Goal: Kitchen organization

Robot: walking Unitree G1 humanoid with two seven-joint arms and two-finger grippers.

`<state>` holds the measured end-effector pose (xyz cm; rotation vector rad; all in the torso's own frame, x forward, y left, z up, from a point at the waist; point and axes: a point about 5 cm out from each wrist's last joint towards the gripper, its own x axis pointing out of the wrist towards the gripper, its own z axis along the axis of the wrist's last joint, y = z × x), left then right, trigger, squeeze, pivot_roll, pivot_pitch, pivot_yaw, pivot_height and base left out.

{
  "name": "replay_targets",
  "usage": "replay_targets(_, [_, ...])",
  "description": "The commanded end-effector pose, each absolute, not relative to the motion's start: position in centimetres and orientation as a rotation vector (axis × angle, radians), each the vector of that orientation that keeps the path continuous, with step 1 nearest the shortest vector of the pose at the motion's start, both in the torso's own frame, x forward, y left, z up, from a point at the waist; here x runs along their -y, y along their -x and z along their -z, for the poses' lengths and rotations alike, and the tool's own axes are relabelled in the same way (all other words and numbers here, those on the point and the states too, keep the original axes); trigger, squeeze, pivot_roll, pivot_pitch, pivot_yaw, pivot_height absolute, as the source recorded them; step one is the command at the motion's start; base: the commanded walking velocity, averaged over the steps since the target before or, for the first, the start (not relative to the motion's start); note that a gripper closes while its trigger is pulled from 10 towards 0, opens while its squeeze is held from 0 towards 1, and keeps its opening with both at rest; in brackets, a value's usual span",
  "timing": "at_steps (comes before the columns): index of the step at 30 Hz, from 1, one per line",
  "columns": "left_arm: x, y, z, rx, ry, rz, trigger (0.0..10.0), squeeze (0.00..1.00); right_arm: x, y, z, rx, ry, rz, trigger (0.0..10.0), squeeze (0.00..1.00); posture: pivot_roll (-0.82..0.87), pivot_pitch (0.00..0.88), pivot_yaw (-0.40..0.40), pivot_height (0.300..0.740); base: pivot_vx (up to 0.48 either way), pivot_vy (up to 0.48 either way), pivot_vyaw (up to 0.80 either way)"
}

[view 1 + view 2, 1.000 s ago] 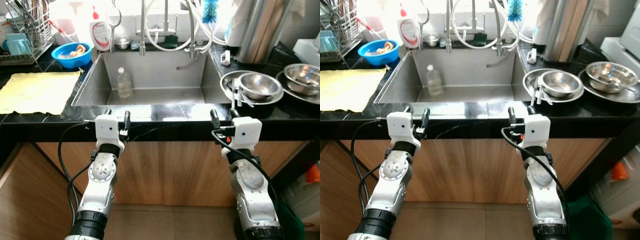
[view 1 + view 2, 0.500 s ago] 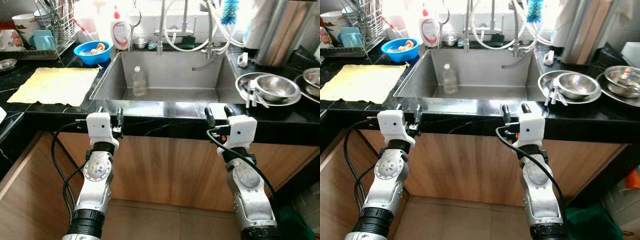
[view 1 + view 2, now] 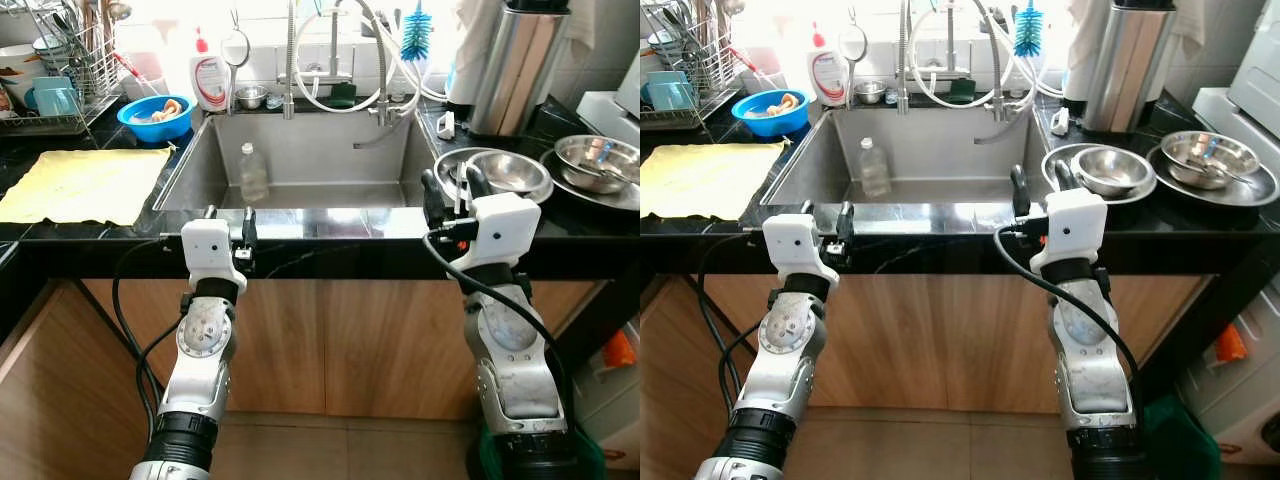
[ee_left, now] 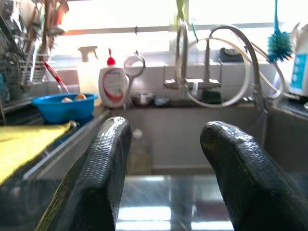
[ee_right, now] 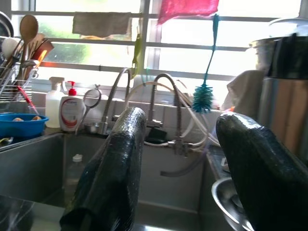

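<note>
Our left tool (image 3: 229, 214) hangs at the front edge of the counter (image 3: 330, 232), fingers spread and empty; our right tool (image 3: 447, 184) sits a little higher beside the steel bowls, also spread and holding nothing. Straight ahead of the left tool, down in the sink (image 3: 310, 160), a clear plastic bottle (image 3: 252, 172) stands upright, its long axis vertical, near the left wall. We judge the left arm the nearer one for it. Just beyond the right tool, a steel bowl (image 3: 510, 170) rests in a round steel tray (image 3: 447, 166) with utensils across its rim; a second steel bowl (image 3: 594, 160) sits further right. Left of the sink lies a yellow cloth (image 3: 80, 184), and behind it a blue bowl (image 3: 155, 115) holds some food scraps.
</note>
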<state>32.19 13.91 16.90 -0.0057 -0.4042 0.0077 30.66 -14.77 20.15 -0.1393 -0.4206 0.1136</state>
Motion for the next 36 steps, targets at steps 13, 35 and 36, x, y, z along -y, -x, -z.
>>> replay_targets(13, [-13.5, -32.3, -17.3, 0.424, -0.016, -0.005, 10.0, 0.00, 14.5, -30.5, -19.5, 0.385, 0.138, -0.130, 10.0, 0.00, -0.20, 0.000, 0.031, 0.740, 0.279, 0.000, 0.00])
replay_targets(35, [-12.6, -31.5, -16.3, 0.399, 0.001, 0.050, 10.0, 0.00, 16.7, -27.5, -18.3, 0.332, 0.155, 0.063, 10.0, 0.06, -0.22, 0.000, 0.051, 0.740, 0.011, 0.000, 0.00])
replay_targets(36, [-12.7, -31.4, -16.1, 0.392, 0.000, 0.054, 10.0, 0.00, 17.5, -26.9, -17.9, 0.315, 0.156, 0.132, 10.0, 1.00, -0.22, 0.000, 0.054, 0.740, 0.000, 0.000, 0.00])
